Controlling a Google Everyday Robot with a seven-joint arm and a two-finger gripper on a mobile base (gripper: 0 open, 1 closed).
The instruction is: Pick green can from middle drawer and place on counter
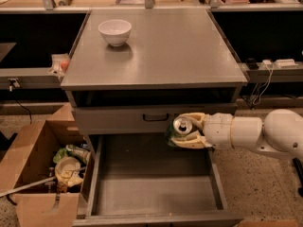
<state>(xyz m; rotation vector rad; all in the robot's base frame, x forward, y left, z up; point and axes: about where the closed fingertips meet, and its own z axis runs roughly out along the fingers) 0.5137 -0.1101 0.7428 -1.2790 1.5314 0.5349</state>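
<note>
The square grey counter (161, 51) fills the upper middle of the frame, its flat top bare but for a white bowl (115, 31) near its upper left corner. Below it, at the bottom centre, the middle drawer (151, 186) stands pulled wide open, its grey floor and low side walls showing. A white robot arm (265, 134) reaches in from the right edge of the frame, level with the band between the counter and the open drawer. At lower left an open cardboard box (26, 162) sits on the speckled floor beside the cabinet, with crumpled rubbish in it. Just under the counter's edge a closed drawer front (118, 121) carries a black handle (155, 117). The cream-coloured gripper (177, 130), just right of centre, has its two fingers clamped above and below the green can (182, 125). The can is tilted so that its shiny silver top and pull tab face the viewer. It is held over the back right part of the open drawer, partly in front of the closed drawer front and below counter level.
</note>
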